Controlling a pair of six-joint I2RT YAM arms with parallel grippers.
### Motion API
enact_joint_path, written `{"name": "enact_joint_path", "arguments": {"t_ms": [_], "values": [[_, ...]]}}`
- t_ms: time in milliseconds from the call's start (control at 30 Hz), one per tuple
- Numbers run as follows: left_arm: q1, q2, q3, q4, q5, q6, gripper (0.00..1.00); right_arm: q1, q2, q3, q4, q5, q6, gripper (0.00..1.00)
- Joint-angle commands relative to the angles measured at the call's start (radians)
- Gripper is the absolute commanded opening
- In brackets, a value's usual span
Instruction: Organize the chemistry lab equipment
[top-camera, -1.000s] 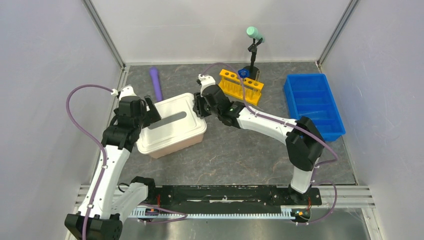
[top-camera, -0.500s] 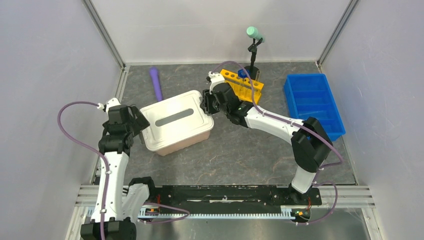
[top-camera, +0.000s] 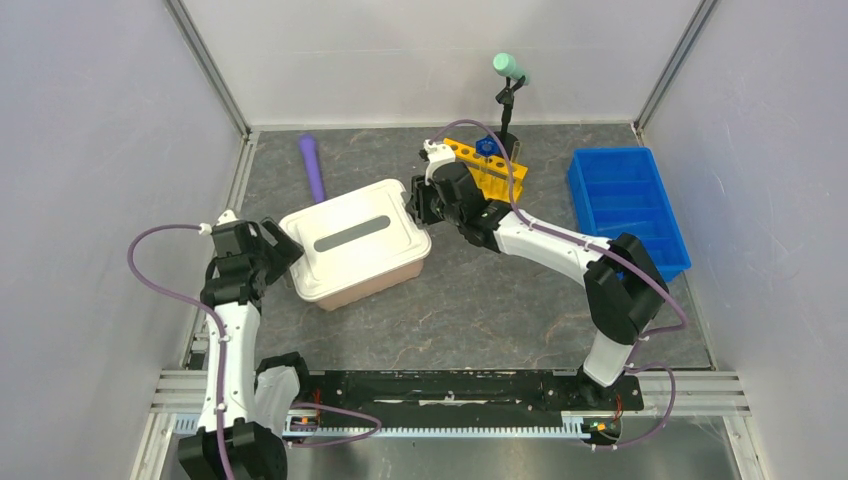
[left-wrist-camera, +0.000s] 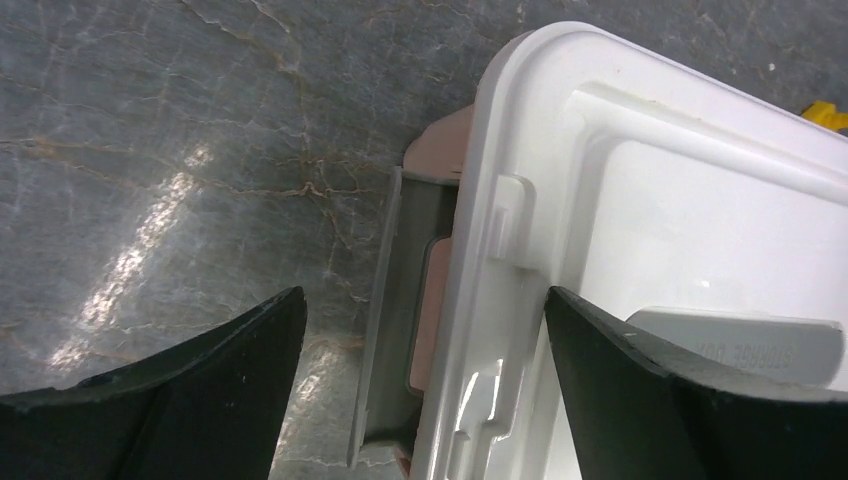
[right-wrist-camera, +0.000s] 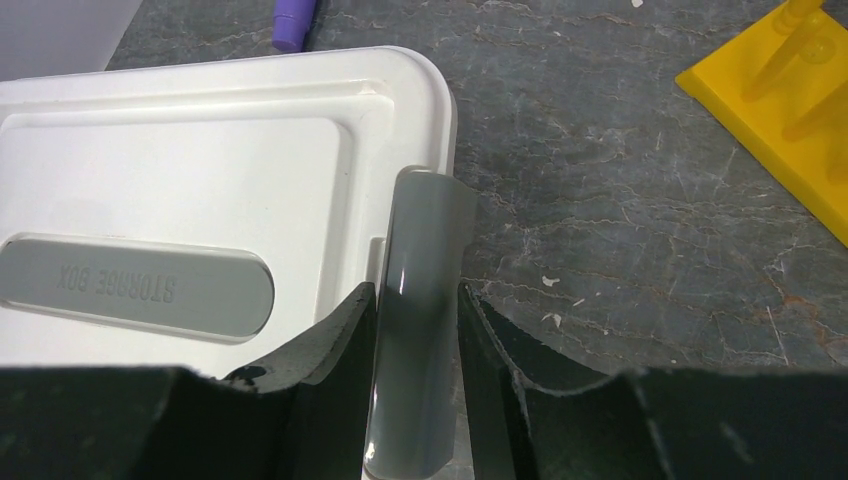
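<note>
A storage box (top-camera: 355, 240) with a white lid (right-wrist-camera: 200, 180) and a pinkish base sits left of centre. My right gripper (top-camera: 412, 205) is shut on the grey latch (right-wrist-camera: 425, 220) at the box's right end, with both fingers pressed against it (right-wrist-camera: 415, 295). My left gripper (top-camera: 283, 250) stands open at the box's left end. Its fingers straddle the other grey latch (left-wrist-camera: 395, 250) and the lid's edge (left-wrist-camera: 500, 260) without touching them (left-wrist-camera: 424, 300). A blue-capped tube (top-camera: 487, 146) stands in the yellow rack (top-camera: 487, 172).
A purple cylinder (top-camera: 313, 165) lies behind the box at the back left. A black stand with a mint-green top (top-camera: 508, 68) rises behind the rack. A blue compartment bin (top-camera: 625, 210) sits at the right. The yellow rack (right-wrist-camera: 790, 70) is close to my right gripper.
The box has slid slightly to the right with my right gripper on its latch. My left arm has come down at the box's left end.
</note>
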Motion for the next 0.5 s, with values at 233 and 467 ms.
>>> {"name": "enact_joint_path", "arguments": {"t_ms": [233, 467], "values": [[0.024, -0.004, -0.06, 0.134, 0.157, -0.108, 0.9, -0.012, -0.003, -0.032, -0.072, 0.004, -0.021, 0.4], [0.028, -0.006, -0.108, 0.217, 0.222, -0.184, 0.87, -0.012, -0.011, -0.064, -0.038, -0.027, 0.003, 0.4]]}}
